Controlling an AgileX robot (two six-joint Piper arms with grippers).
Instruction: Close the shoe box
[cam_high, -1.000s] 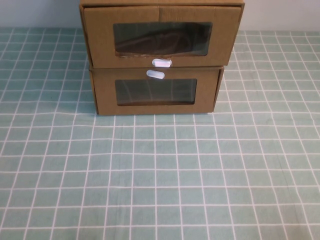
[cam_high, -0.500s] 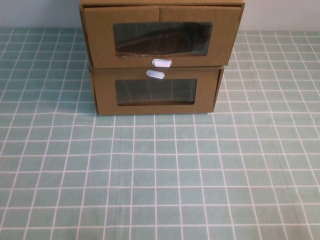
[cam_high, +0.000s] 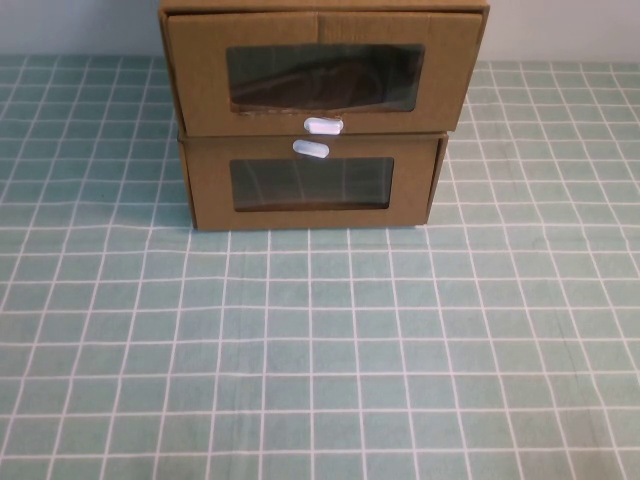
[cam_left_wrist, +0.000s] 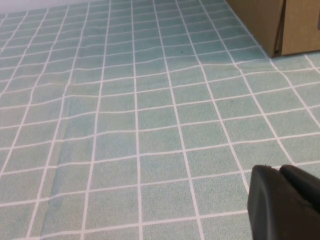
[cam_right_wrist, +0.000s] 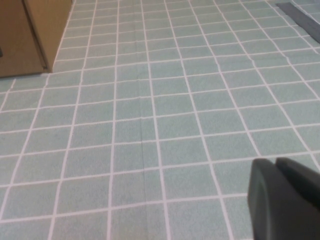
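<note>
The shoe box (cam_high: 200, 80) is the upper of two stacked brown cardboard boxes at the table's far middle. It has a wide clear window (cam_high: 325, 77) with a small white pull tab (cam_high: 323, 125) below it. Its drawer front overhangs the box beneath. Neither gripper shows in the high view. My left gripper (cam_left_wrist: 280, 172) is shut and empty, low over the tablecloth, well short of the boxes. My right gripper (cam_right_wrist: 275, 165) is likewise shut and empty over the cloth.
The lower cardboard box (cam_high: 210, 190) has its white tab (cam_high: 311, 148) above its window. Its corner shows in the left wrist view (cam_left_wrist: 260, 20) and the right wrist view (cam_right_wrist: 45, 25). A green checked cloth (cam_high: 320, 350) covers the table. A dark strip (cam_right_wrist: 300, 17) lies far off.
</note>
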